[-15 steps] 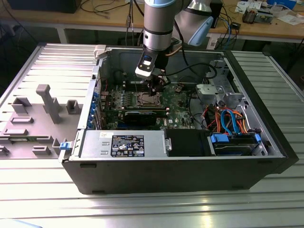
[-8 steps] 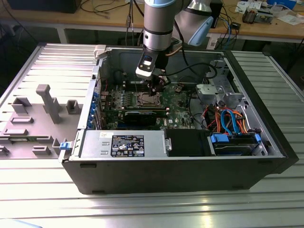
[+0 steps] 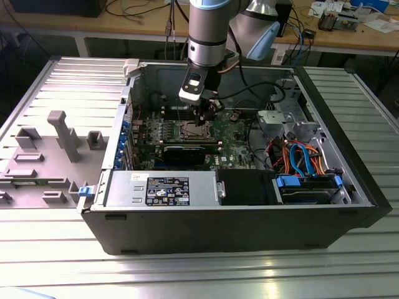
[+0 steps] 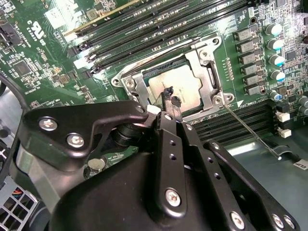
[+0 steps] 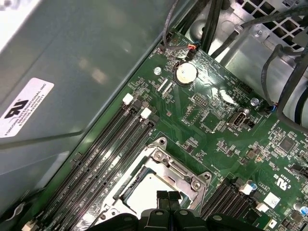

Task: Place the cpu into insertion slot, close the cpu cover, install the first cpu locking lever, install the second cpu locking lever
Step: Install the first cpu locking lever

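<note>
Metal table [image 3: 187,274], wooden bench [image 3: 56,28], tool [image 4: 172,96] closed

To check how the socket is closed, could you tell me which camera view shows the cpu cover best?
The second wrist view: the cpu cover lies there nearly whole, framing the cpu, with the gripper hiding one edge. The first wrist view shows part of it; the exterior view shows it far off, under the gripper.

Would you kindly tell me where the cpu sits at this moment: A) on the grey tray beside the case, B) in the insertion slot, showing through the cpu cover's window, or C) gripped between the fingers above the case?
B: in the second wrist view the cpu lies flat on the board inside the square window of the cpu cover.
</note>
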You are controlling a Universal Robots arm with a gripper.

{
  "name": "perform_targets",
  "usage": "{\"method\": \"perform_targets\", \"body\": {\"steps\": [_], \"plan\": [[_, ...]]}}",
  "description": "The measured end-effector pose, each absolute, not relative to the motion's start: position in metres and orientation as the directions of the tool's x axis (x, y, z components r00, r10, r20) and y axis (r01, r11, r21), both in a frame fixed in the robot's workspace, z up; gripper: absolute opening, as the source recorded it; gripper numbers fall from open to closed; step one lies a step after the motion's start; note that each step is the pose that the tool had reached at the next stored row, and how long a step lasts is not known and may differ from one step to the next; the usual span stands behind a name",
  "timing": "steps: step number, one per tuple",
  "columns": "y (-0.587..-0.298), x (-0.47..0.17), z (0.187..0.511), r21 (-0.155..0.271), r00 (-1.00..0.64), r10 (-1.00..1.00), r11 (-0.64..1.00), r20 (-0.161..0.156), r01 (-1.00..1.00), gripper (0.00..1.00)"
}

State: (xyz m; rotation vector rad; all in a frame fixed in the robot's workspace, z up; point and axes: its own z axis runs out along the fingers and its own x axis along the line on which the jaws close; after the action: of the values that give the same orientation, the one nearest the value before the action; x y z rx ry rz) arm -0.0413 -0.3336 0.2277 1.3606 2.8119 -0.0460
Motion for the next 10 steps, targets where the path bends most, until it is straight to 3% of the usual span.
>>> {"method": "perform_targets", "body": {"steps": [10], "plan": [[-0.3336,-0.0413,0.2277,-0.019,-0.639,0.769,0.639,-0.029,0.769,0.11]]}}
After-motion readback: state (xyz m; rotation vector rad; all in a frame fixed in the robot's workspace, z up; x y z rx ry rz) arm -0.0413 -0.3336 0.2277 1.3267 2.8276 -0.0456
